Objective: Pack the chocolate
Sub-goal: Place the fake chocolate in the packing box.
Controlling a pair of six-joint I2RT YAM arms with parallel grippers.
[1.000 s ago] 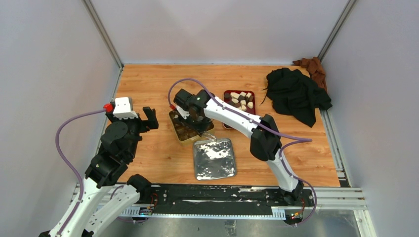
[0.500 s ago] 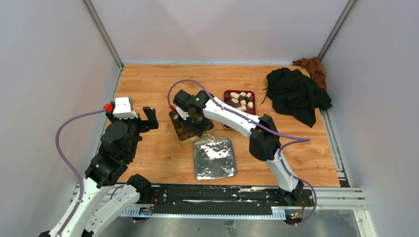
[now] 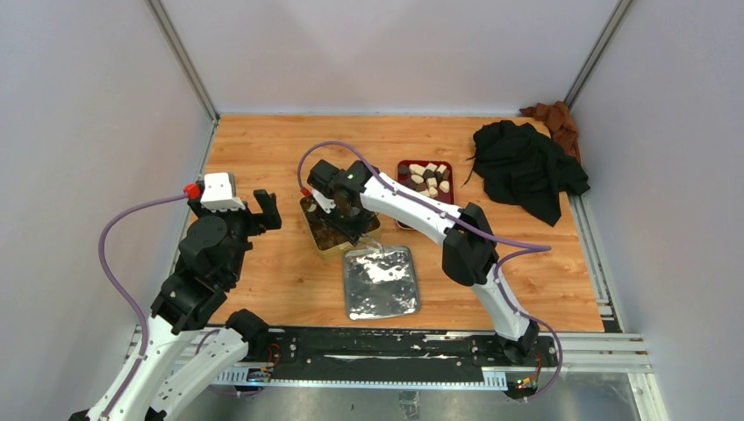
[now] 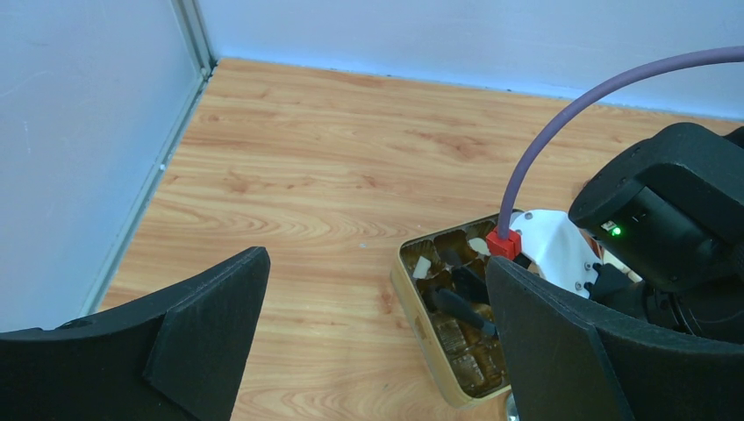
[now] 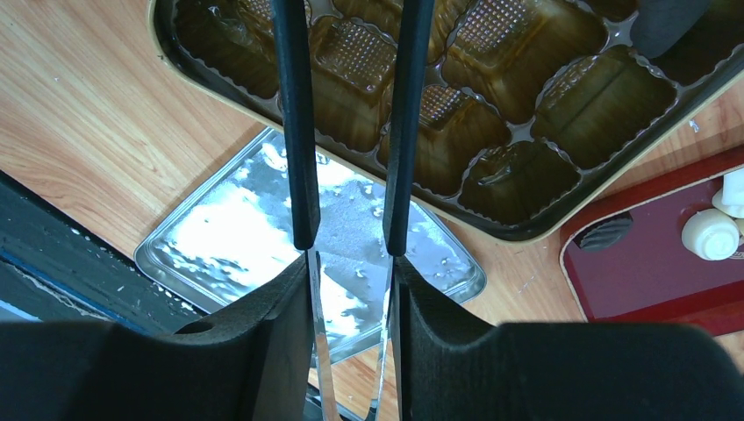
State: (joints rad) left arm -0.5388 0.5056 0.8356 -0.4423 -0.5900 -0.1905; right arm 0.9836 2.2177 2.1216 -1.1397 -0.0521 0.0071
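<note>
From above, the chocolate (image 3: 428, 180) lies in the red tray (image 3: 405, 168), right of the tin (image 3: 318, 241) where the right gripper (image 3: 348, 213) hangs, and the left gripper (image 3: 266, 209) stands apart; the left wrist shows its jaws spread wide, holding nothing, with white chocolate in the tin's far cells. The right wrist shows the fingers (image 5: 263, 342) clasping tongs (image 5: 296, 132), tips parted over the brown cells

The gold rectangular tin of brown compartments (image 3: 321, 239) mostly covered by the white right arm (image 3: 408, 206) from above, tips of the slim black-and-metal tongs (image 5: 296, 132) cut off at the right wrist view's top, dark red tray (image 5: 640, 272) cropped at its side.
</note>
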